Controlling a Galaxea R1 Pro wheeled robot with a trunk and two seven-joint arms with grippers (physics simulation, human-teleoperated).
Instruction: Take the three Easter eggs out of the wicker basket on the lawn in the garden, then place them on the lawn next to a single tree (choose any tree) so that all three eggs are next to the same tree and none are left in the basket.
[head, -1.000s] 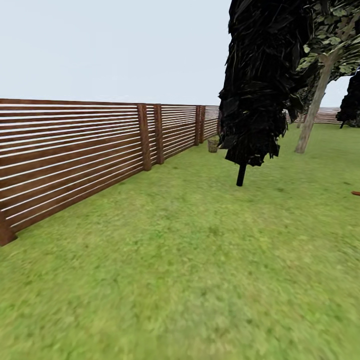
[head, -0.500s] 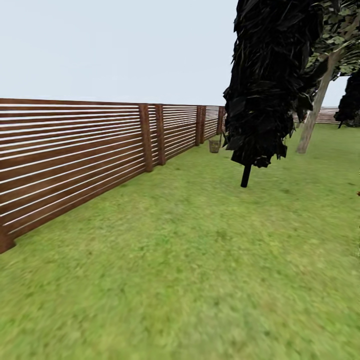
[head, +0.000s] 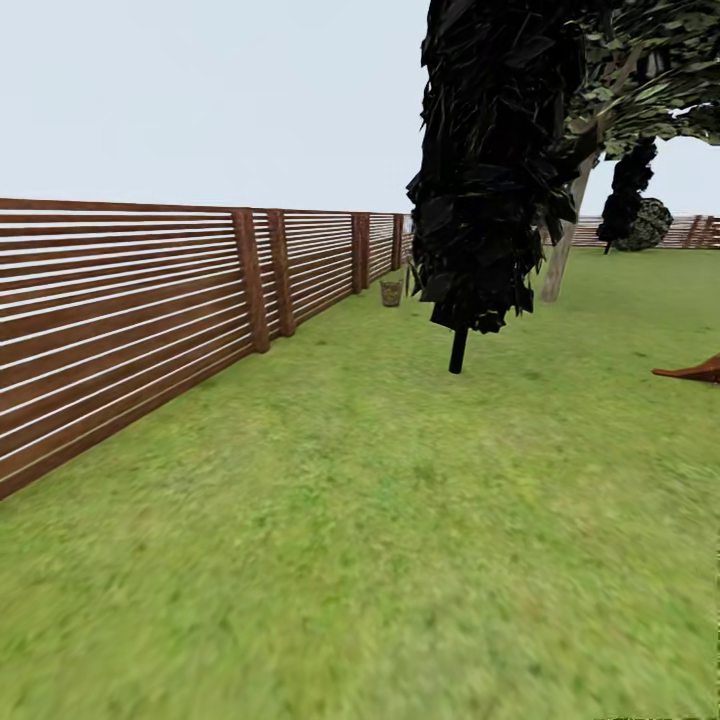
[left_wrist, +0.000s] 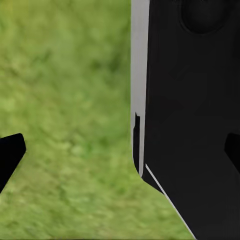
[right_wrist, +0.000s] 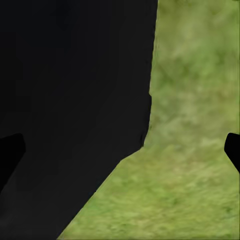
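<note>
**Approaching the basket: camera panning right along the fence**

Comparing with the earlier head frames: whole scene sliding left, so camera turning, not the objects. Wicker basket (head: 391, 292) now appearing further left, still far off, standing on the lawn (head: 400, 520) at its far edge, just beside the slatted wooden fence (head: 150, 310). Eggs too small to make out. Coming newly into sight: round dark bush (head: 648, 224) at the far fence, brown pointed object (head: 695, 371) at the lawn's right edge.

Standing between camera and tree (head: 560, 250): near-black cypress (head: 490, 170), hiding part of the grey-brown trunk; basket just left of the cypress.

Left gripper (left_wrist: 120, 150) and right gripper (right_wrist: 120, 150): jaws spread apart, holding nothing, dark robot body alongside, grass beneath.
</note>
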